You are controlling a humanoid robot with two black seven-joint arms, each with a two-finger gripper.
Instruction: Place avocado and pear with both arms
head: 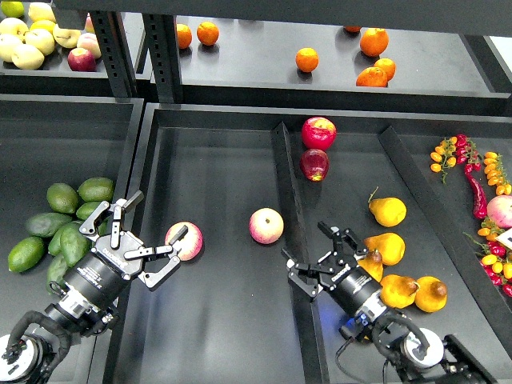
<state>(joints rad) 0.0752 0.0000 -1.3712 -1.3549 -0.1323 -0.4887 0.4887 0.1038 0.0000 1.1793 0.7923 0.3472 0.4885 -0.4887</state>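
Several dark green avocados (62, 198) lie in a pile in the left bin. My left gripper (144, 240) is open and empty just right of the pile, over the bin wall. Its lower finger touches or nearly touches a pink-yellow apple (186, 240). Several golden pears (388, 210) lie in the right compartment. My right gripper (314, 254) is open and empty above the divider (288, 192), left of the nearest pear (386, 246).
A second pink-yellow apple (266, 225) lies in the middle compartment. Two red apples (318, 132) lie at the back by the divider. Chillies and small tomatoes (472, 172) lie at the far right. Oranges (306, 59) and pale apples (28, 44) sit on the back shelf.
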